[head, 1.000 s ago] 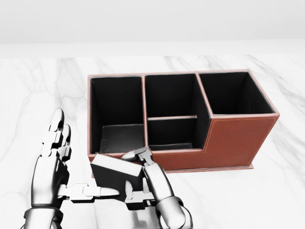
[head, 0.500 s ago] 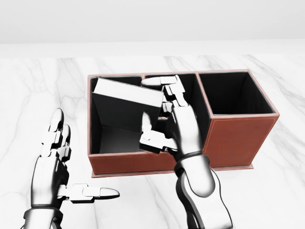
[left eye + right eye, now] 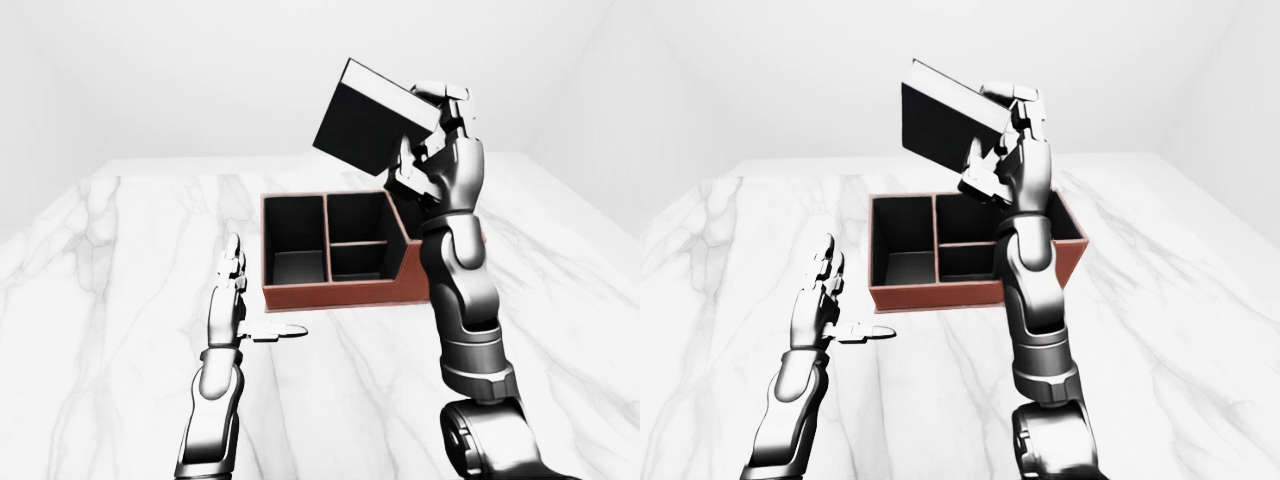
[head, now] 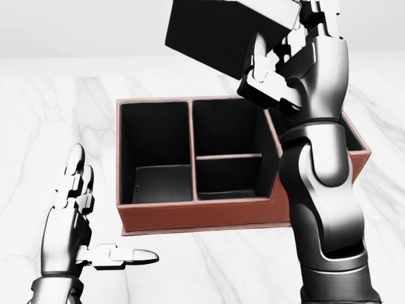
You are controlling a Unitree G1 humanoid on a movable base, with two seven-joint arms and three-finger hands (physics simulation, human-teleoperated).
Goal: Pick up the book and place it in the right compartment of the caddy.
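The right hand (image 3: 440,150) has lifted the book (image 3: 370,120) high up. Half a second ago the book sat low over the left and middle parts of the caddy (image 4: 209,215). Now it is way above the box, tilted, with 1 corner pointing down. The fingers (image 4: 269,79) are wrapped tight around the book's edge, so the hand is grasping it. This looks like the carry step: the book is up, but it is not yet over the right part of the caddy, which sits below the hand and is mostly hidden by the arm.

The left hand (image 4: 69,221) has not moved. It is flat and spread out, holding nothing, down and to the left of the right hand.

The book is a thin, dark, flat block with a pale edge. The caddy is a reddish-brown box, maybe leather, black inside. The table (image 3: 100,280) is smooth white marble with gray lines.
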